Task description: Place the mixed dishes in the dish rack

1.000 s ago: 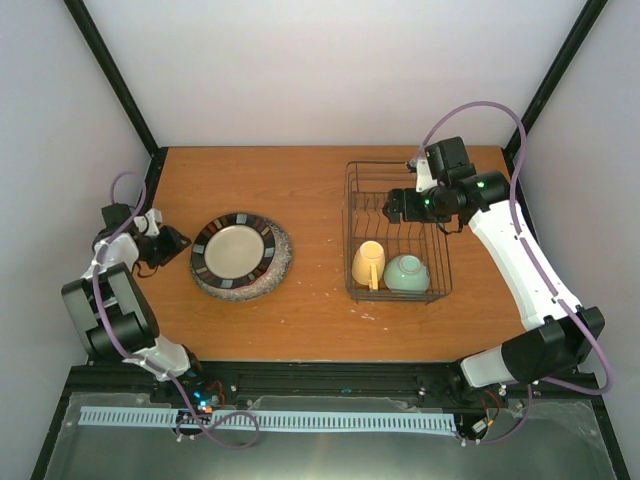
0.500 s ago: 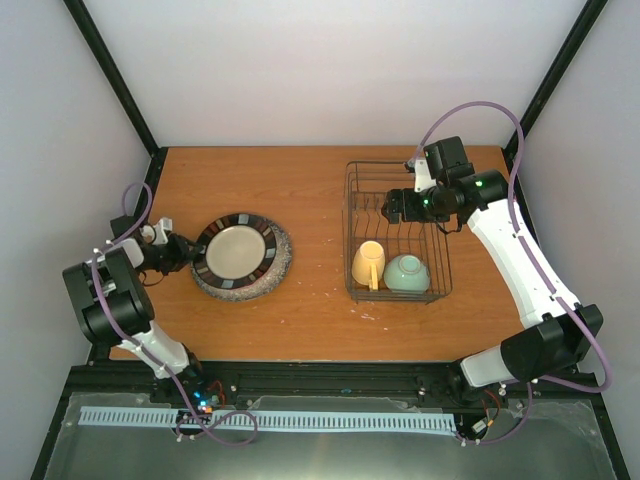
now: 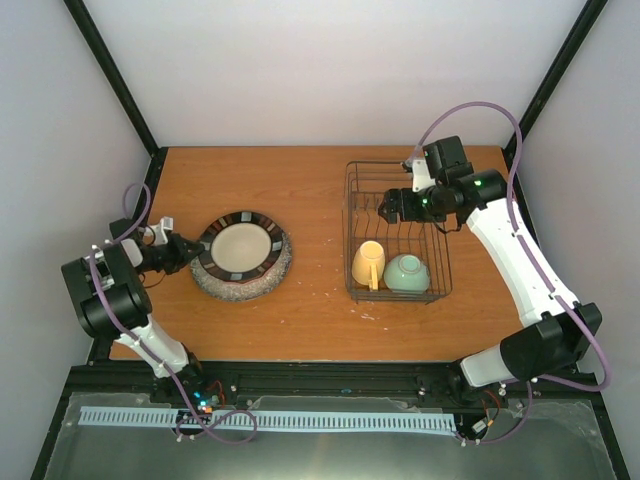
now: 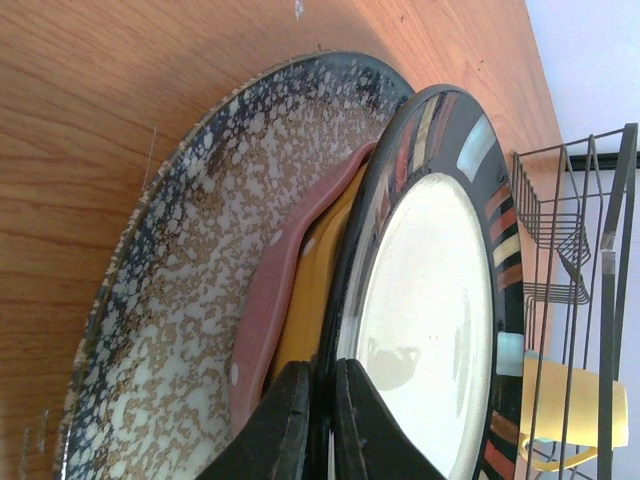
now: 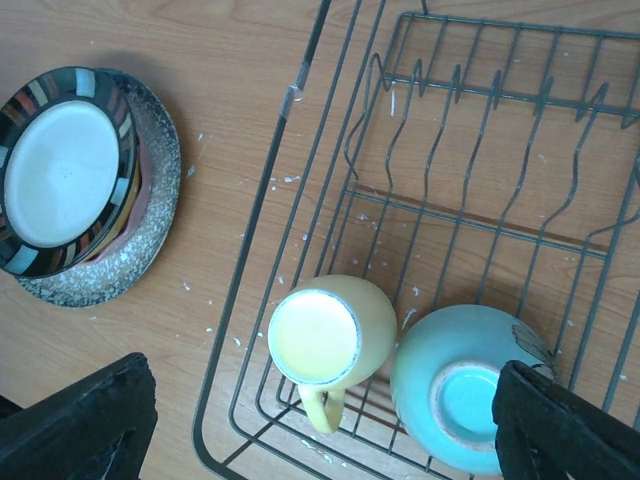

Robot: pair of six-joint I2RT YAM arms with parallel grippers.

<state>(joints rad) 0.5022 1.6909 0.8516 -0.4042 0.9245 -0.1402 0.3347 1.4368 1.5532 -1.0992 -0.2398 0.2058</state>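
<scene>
Pinching the rim of the striped plate (image 4: 425, 300) with my left gripper (image 4: 322, 375): both fingers are pressed against the dark edge, one on each face, with no gap showing.

- Striped plate: top of a stack at the left of the table (image 3: 310, 190). Its held side is tipped up off the dishes under it. Pale centre, dark rim with coloured blocks.
- Under it: a yellow dish (image 4: 310, 290), of which only a sliver shows, then a pink plate (image 4: 275, 290), then the wide speckled plate (image 4: 190, 300) lying flat on the wood at the bottom.
- Dish rack (image 3: 350, 230): right half of the table, well apart from the stack, long side running near to far. The upright slots at its far end hold nothing.
- In the rack's near end: a yellow mug (image 3: 367, 262) on the left, base turned toward my right wrist camera, and a teal bowl (image 3: 406, 272) just beside it on the right, foot ring showing.
- Right gripper (image 3: 388, 207): hangs above the far part of the rack, jaws spread wide, holding nothing. Its fingers (image 5: 85, 420) sit at the two lower corners of the wrist view, mug and bowl between them.
</scene>
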